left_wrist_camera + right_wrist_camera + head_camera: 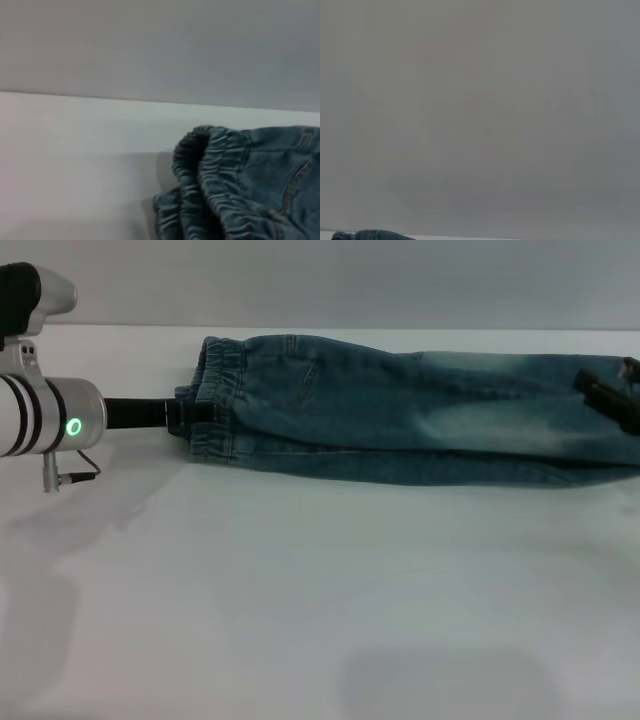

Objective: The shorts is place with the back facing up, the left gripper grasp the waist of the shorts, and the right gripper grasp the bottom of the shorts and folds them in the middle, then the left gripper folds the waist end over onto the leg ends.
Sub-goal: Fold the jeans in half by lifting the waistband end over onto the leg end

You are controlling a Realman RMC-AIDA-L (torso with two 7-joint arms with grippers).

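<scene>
The blue denim shorts (400, 410) lie across the far side of the white table (300, 600), doubled lengthwise, with the elastic waist at the left and the leg ends at the right. My left gripper (192, 420) is at the waist end, its black fingers open above the gathered waistband (210, 175). At the right edge of the head view my right gripper (612, 400) is above the leg ends, open. The right wrist view shows only a sliver of the denim (367, 235).
The table's far edge runs just behind the shorts, with a plain grey wall (160, 45) beyond it. Bare white tabletop stretches in front of the shorts toward me. The left arm's silver wrist with its green light (74, 426) is at the left.
</scene>
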